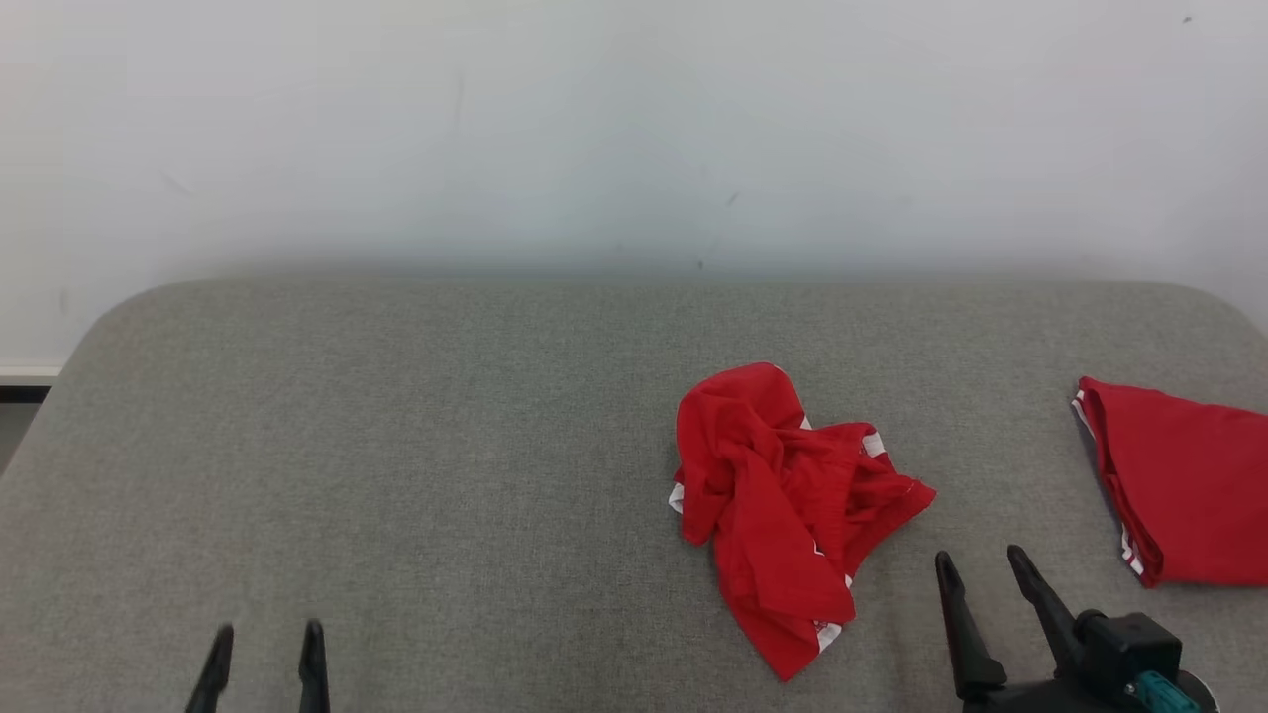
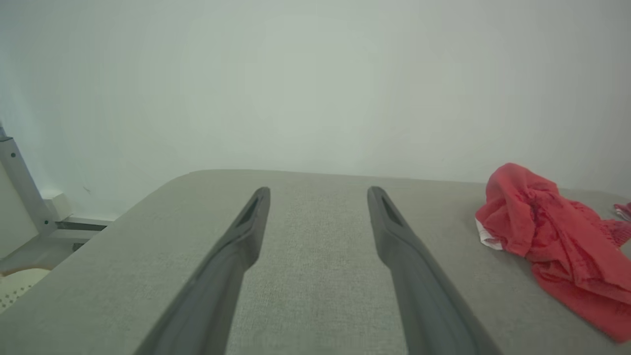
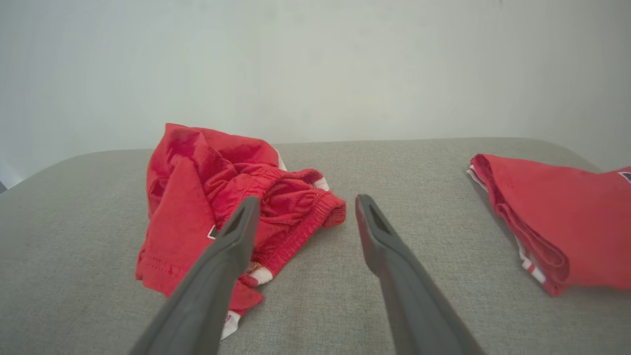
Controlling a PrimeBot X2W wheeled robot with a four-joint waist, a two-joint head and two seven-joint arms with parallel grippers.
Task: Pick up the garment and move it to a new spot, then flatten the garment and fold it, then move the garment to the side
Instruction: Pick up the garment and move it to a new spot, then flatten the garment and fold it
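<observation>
Spread and empty, the dark two-fingered right gripper (image 1: 979,555) sits lower right beside a crumpled red cloth garment (image 1: 788,505), apparently ready to grab it; left gripper (image 1: 269,629), lower left, likewise spread.

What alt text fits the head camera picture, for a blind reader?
A crumpled red garment lies on a grey padded table, right of centre, with a folded red garment at the right edge. The open left gripper and open right gripper show at the bottom, holding nothing.
</observation>
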